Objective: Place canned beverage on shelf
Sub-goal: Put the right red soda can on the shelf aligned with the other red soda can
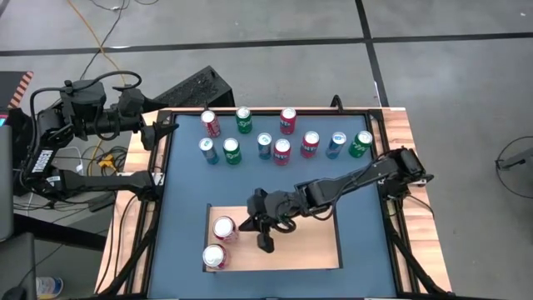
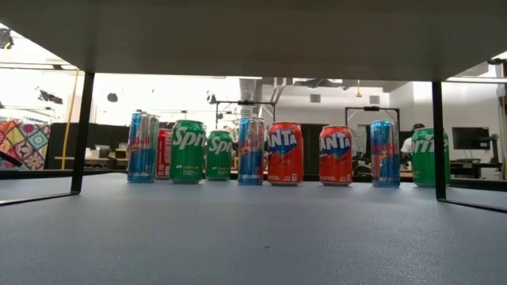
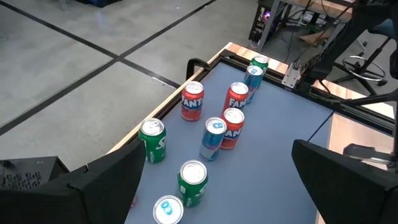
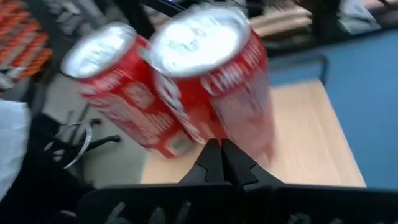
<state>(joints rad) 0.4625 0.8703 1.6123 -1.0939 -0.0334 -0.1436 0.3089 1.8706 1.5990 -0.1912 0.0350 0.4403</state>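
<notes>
Red cans first: two of them stand on the shelf (image 1: 308, 246), the pale board raised on black legs above the blue bench (image 1: 183, 200). One red can (image 1: 215, 257) sits at the shelf's left front corner, the second red can (image 1: 225, 228) just behind it, touching or nearly so. Over on the far left of the shelf, off the bench edge, the left gripper (image 3: 211, 180) waits with its fingers spread wide, looking down on the row of waiting cans (image 1: 283, 137) beyond the shelf's far side.

Now the action: the right gripper (image 1: 265, 242) hangs over the shelf just right of those two cans, and in its wrist view its fingers (image 4: 219, 163) are pinched together on nothing, cans standing free in front of them. So the drop looks done, and my read is that the arm is between placements.

To do this well, lift straight up before swinging toward the row, because those placed cans are close enough to clip. Pick the next can from the near end of the row, and set it right of the pair so the shelf fills in order.
</notes>
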